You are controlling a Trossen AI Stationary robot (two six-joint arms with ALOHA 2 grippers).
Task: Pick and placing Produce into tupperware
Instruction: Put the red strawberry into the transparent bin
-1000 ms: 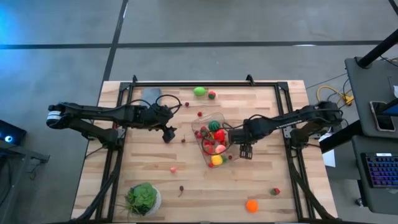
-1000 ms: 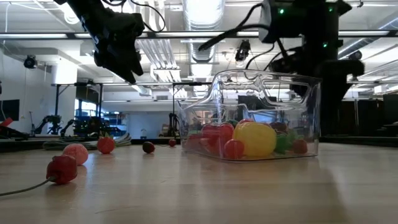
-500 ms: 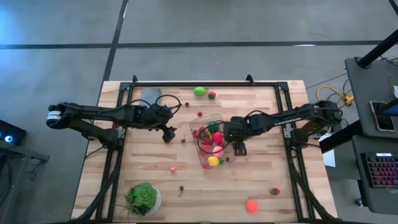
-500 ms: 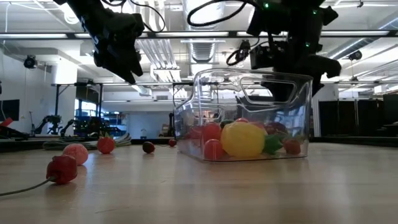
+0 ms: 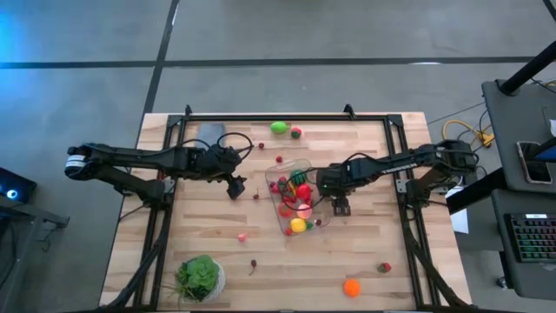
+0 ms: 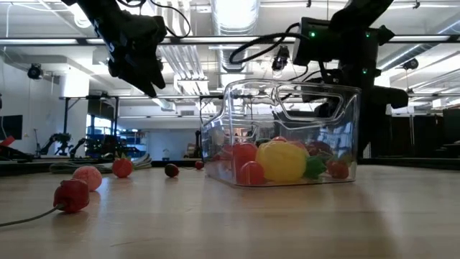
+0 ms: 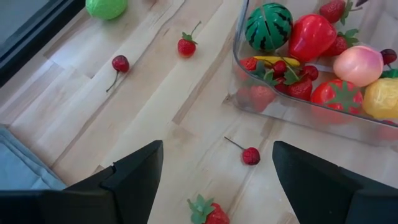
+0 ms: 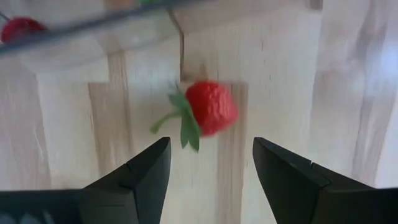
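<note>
The clear tupperware (image 5: 291,196) stands on the table's middle, holding several toy fruits: a striped melon (image 7: 267,27), red pieces, a peach and a yellow piece (image 6: 282,160). My left gripper (image 5: 235,189) hangs open and empty above the table, left of the tub; a cherry (image 7: 250,155) and a strawberry (image 7: 208,213) lie below it. My right gripper (image 5: 340,208) is open just right of the tub's near right corner. Its fingers stand on either side of a red strawberry (image 8: 211,107) that lies on the wood, without touching it.
Loose produce lies about: a green piece (image 5: 278,128) and a red one (image 5: 296,132) at the far edge, cherries (image 5: 255,196) left of the tub, a strawberry (image 5: 384,268) and an orange (image 5: 351,287) near right. A leafy head in a bowl (image 5: 200,276) stands near left, a grey cloth (image 5: 211,132) far left.
My right gripper has gone toward the table's left, then drawn back a little to the right. The tupperware, with its fruits inside, has slid a short way toward the table's left and stays upright.
</note>
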